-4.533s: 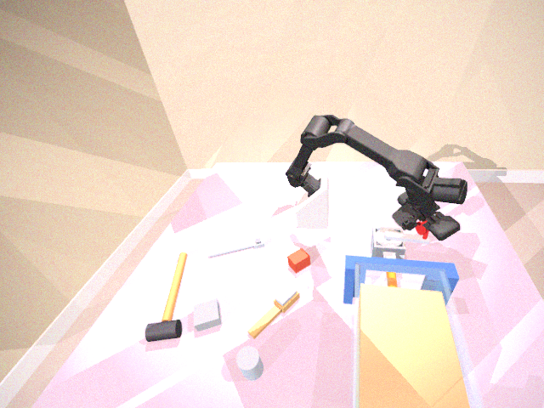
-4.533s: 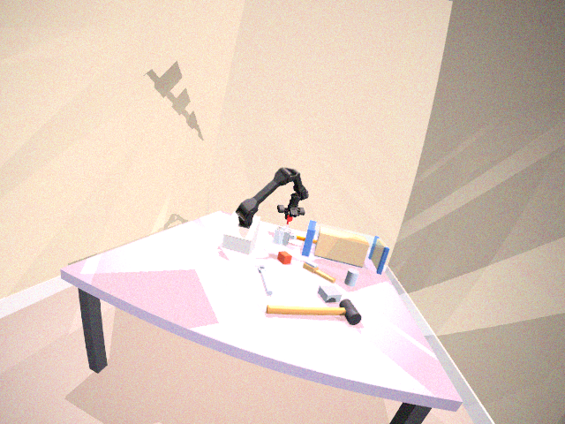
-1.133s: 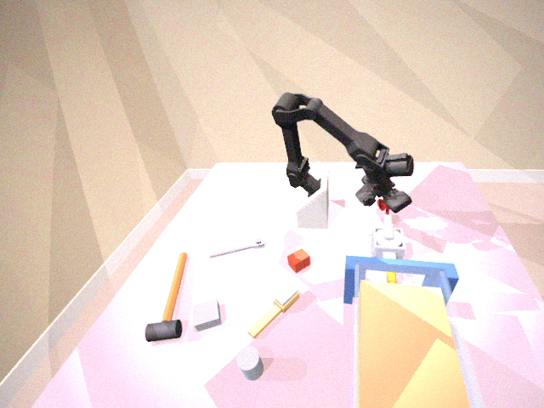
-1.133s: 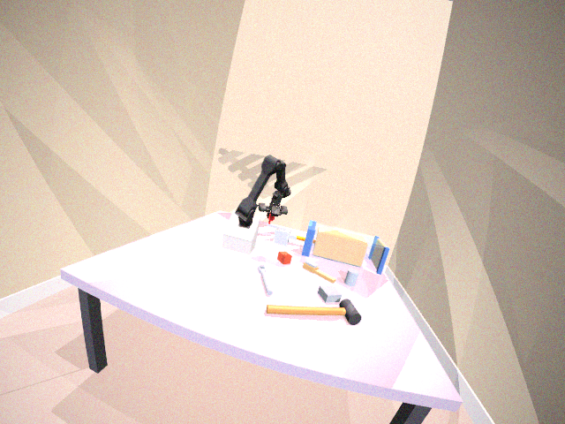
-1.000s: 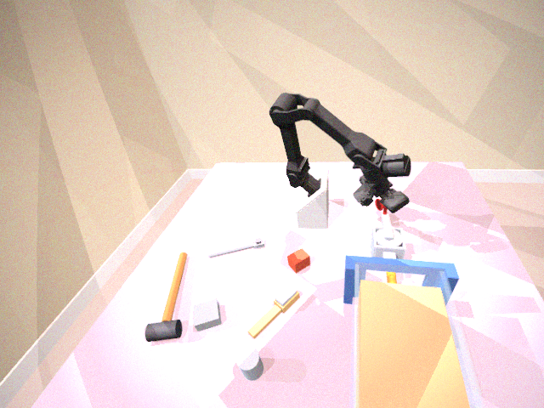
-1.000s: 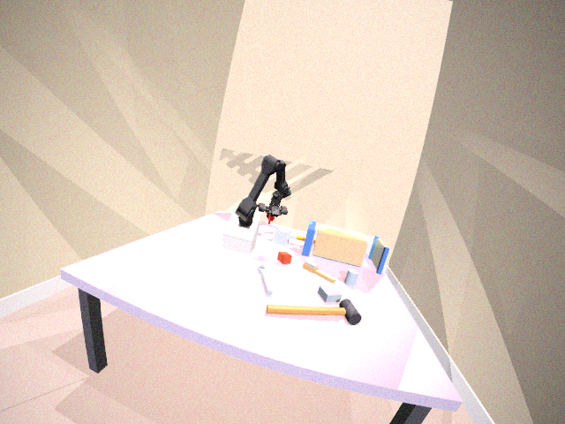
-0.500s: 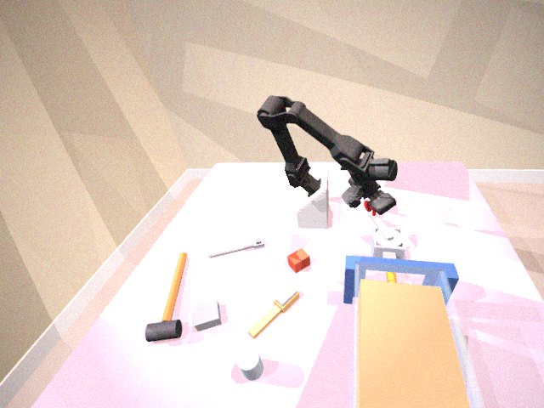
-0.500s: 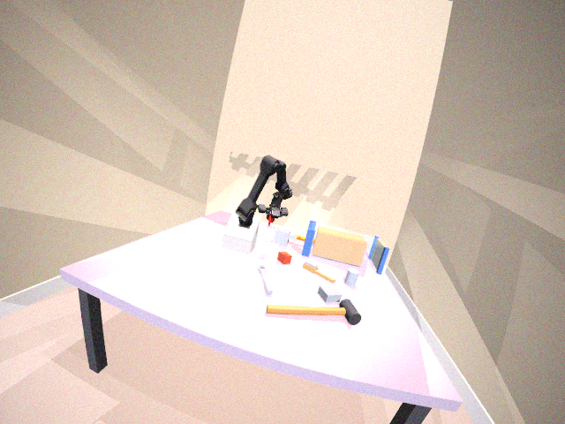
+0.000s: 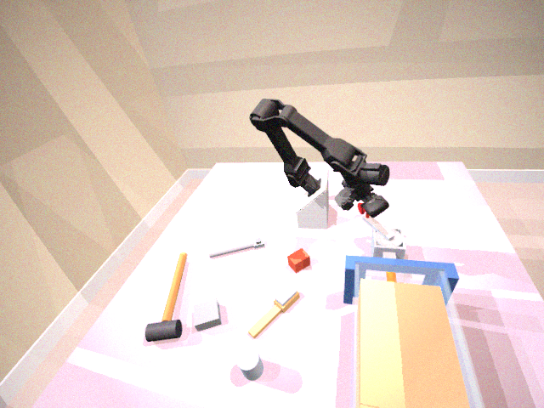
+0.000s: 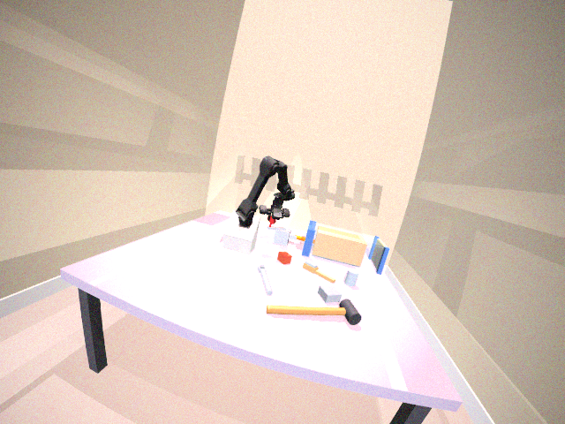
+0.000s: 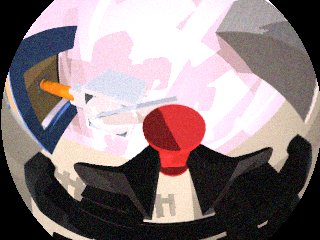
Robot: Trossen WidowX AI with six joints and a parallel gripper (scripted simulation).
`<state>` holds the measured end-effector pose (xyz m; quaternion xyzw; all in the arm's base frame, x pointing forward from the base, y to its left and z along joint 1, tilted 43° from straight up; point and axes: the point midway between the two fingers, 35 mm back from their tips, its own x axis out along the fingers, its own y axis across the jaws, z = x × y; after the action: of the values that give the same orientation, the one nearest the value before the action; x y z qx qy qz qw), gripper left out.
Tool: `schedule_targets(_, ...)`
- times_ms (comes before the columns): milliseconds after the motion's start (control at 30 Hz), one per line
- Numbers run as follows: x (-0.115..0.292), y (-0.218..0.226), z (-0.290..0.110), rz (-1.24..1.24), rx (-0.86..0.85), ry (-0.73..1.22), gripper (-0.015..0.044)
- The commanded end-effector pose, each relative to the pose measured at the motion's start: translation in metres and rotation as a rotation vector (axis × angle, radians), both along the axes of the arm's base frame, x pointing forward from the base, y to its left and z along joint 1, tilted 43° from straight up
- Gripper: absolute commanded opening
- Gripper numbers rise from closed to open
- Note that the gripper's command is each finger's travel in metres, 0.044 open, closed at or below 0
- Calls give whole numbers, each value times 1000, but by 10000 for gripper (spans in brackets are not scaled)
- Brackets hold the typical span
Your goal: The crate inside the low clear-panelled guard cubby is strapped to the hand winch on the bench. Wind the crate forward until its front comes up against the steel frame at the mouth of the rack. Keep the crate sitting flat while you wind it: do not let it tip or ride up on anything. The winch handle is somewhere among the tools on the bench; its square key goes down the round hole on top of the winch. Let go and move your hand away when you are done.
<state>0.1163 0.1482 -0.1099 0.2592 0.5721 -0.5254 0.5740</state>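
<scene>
My gripper (image 9: 364,211) (image 10: 272,221) (image 11: 171,140) is shut on the red knob (image 9: 360,207) (image 11: 174,132) of the winch handle. The handle's steel arm (image 9: 376,226) (image 11: 134,108) slopes from the knob down to the top of the grey winch (image 9: 388,243) (image 10: 281,236) (image 11: 110,88). An orange strap (image 9: 390,276) (image 10: 299,237) (image 11: 56,88) runs from the winch through the blue frame (image 9: 402,264) (image 10: 307,238) (image 11: 40,47) at the cubby's mouth. The tan crate (image 9: 408,342) (image 10: 340,248) lies flat inside, its front close behind the frame, with a short piece of strap showing between them.
A grey wedge (image 9: 314,211) (image 11: 267,40) stands left of the gripper. A red cube (image 9: 298,259) (image 10: 284,257), a steel rod (image 9: 237,249), a yellow tool (image 9: 274,314), a grey block (image 9: 206,314), a hammer (image 9: 169,307) (image 10: 314,311) and a grey cylinder (image 9: 250,366) lie on the bench.
</scene>
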Motion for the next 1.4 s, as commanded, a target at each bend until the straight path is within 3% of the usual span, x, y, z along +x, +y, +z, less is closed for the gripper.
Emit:
schedule_targets(0,9,-10,4,1,-22,-21,0)
schedule_targets(1367,63,-33,24,0,-25,-24,0)
